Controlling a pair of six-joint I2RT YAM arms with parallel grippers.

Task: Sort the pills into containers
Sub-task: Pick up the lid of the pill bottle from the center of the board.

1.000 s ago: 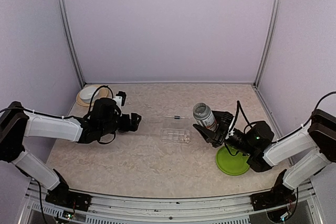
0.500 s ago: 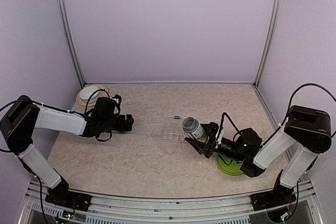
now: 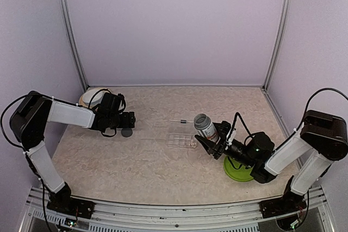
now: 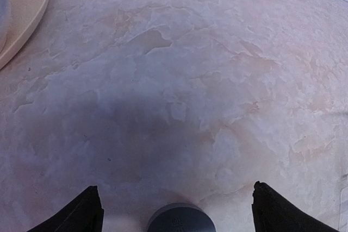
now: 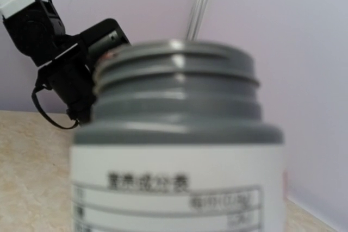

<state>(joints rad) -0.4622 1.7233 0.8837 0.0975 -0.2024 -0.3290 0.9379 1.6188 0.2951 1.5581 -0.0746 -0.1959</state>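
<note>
Lying just beside right tool (image 3: pixel 211 140): clear containers (image 3: pixel 182 140).

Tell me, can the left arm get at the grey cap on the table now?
Probably yes: the left gripper hangs open just above the grey cap, and nothing stands between them.

High rear overview; wrist views close, low

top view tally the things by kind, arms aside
round plates: 2, beige plate and green plate
white-labelled bottle with grey neck, held by right gripper: 1
round grey cap: 1
clear plastic compartment box: 1
thin rod: 1
white item on beige plate, kind unclear: 1
total: 7
</note>
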